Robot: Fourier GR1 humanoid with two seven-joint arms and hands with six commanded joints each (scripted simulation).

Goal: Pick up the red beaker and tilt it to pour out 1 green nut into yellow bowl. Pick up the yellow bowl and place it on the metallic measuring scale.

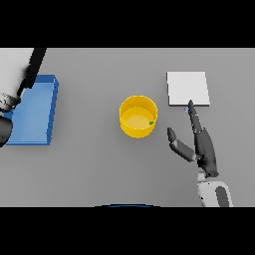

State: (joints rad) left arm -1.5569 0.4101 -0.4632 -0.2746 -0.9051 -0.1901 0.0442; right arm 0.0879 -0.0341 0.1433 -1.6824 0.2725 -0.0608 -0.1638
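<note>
The yellow bowl (138,116) stands upright in the middle of the table, with one small green nut (151,123) inside near its right wall. The metallic measuring scale (188,88) is a pale square slab to the bowl's upper right. My right hand (200,141) hovers right of the bowl, open, its fingers stretched toward the scale's near edge and its thumb spread toward the bowl. It touches nothing. My left arm and hand (4,130) show plainly at the left edge. No red beaker is visible.
A blue tray (35,110) lies at the left, partly covered by my left arm (17,79).
</note>
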